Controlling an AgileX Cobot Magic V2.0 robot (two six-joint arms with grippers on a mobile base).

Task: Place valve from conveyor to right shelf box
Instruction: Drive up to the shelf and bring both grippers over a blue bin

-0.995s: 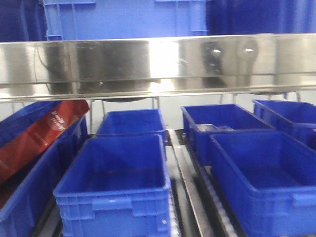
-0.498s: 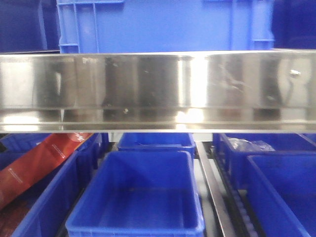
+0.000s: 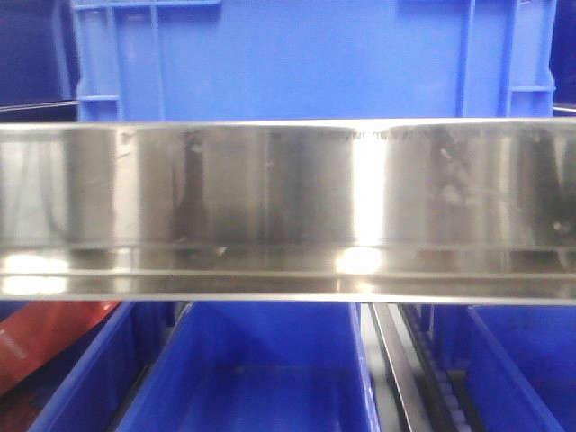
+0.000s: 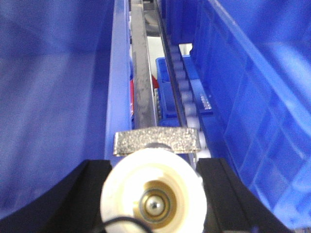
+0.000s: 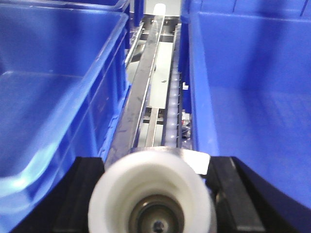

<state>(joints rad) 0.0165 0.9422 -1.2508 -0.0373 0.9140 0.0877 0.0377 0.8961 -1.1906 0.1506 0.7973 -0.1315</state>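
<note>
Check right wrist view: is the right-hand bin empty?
Empty where visible: bin shows bare blue floor only; near end out of frame.

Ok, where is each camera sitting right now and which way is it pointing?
Front: faces head-on, close to the shelf's steel edge, blue crate above, blue boxes below; no robot part shows.
Left wrist: looks along a steel rail between blue boxes; the left gripper flanks a white round piece.
Right wrist: likewise along a steel rail between boxes; the right gripper flanks a white round piece.
Shared: all three show a steel rail between boxes.
</note>
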